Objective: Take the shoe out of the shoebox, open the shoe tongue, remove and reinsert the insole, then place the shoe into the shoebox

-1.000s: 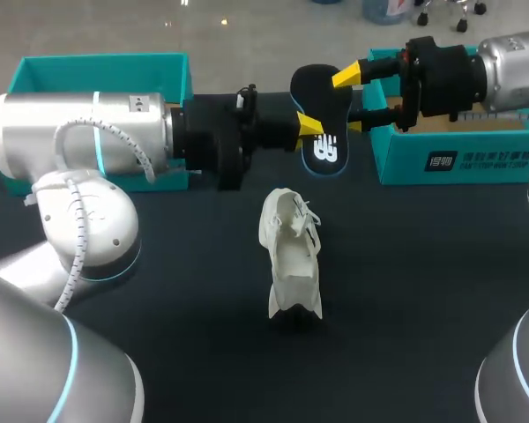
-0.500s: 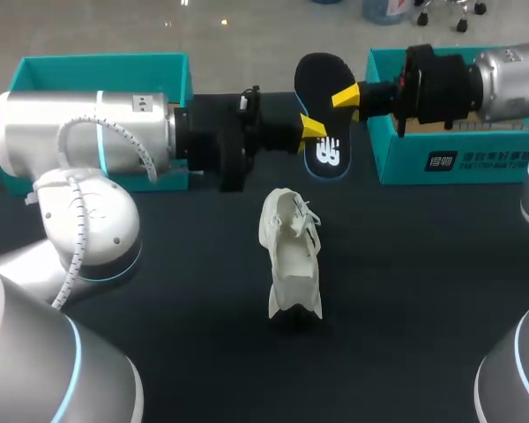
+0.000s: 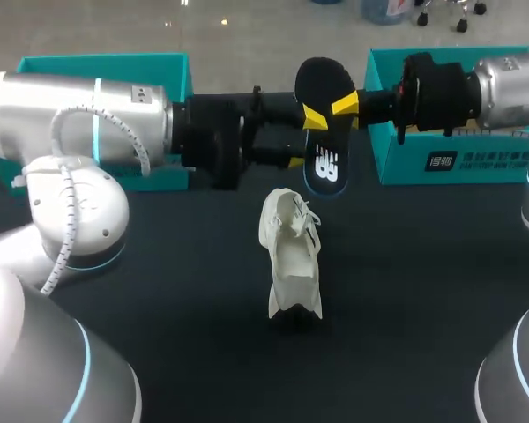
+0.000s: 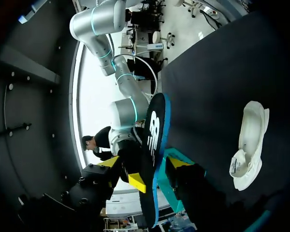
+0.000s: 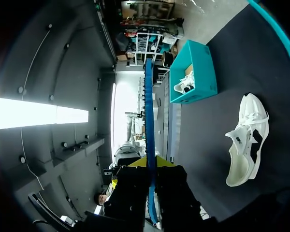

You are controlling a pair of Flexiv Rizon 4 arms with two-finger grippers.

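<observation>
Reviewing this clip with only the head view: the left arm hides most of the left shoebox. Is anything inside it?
Observer: Yes, the right wrist view shows a second shoe in the left shoebox.
Operator: Do the right arm's jaws have the insole?
Observer: Yes. In that view the insole stands edge-on between them, clamped from both sides.
Operator: Is the shoe on the table all white?
Observer: No, the shoe on the table shows black panels on its side.
</observation>
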